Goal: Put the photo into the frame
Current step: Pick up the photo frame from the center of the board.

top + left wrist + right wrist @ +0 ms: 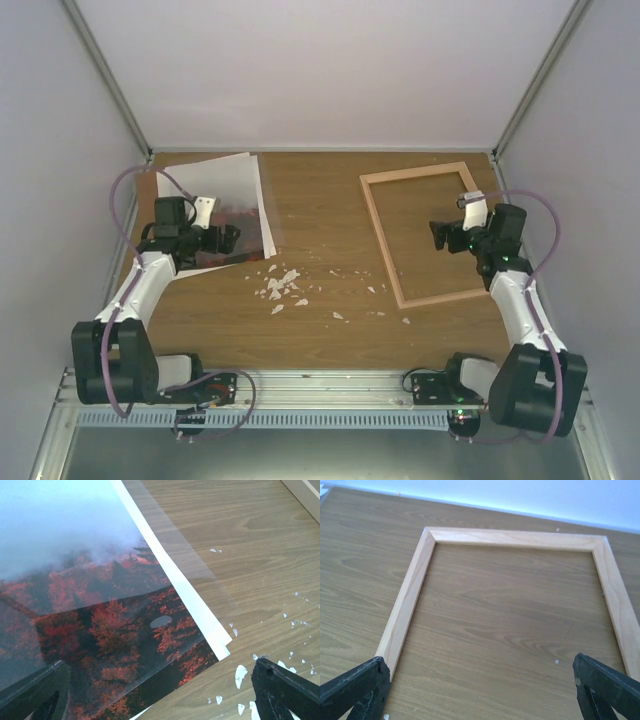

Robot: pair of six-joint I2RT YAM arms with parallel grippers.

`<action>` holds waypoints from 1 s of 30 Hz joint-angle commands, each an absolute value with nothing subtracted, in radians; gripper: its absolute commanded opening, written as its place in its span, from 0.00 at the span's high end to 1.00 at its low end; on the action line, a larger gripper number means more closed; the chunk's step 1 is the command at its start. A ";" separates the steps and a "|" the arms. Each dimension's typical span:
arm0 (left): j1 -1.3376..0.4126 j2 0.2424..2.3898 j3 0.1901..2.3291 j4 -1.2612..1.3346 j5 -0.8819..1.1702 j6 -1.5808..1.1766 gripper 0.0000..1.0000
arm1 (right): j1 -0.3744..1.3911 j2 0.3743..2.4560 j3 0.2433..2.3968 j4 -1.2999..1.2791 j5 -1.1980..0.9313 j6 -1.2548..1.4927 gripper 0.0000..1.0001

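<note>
Both spread wide, my left gripper straddles an edge of the white-bordered red-hilled paper photo, my right gripper seemingly overhangs the pale-wood rectangular frame.

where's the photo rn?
Top view: the photo lies flat at far left of the table, under the open left gripper, white scraps right of its near corner; the frame sits apart on the right.

1. A wide strip of bare table lies open between the photo, far left, and the frame, right.
2. White scraps dot the near middle.
3. Walls box in the left, right and far sides.
4. Table wood shows inside the frame's rails.
</note>
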State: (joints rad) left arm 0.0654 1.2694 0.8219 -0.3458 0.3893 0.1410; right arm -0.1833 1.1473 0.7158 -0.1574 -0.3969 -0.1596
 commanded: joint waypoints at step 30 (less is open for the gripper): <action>0.058 1.111 0.785 -0.252 0.295 0.176 0.01 | 0.251 1.592 1.098 -0.431 -0.141 -0.016 0.00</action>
State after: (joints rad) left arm 0.0616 1.1191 0.7944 -0.3061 0.3157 0.1837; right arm 0.1944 1.5360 1.0607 -0.4717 -0.2131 -0.0692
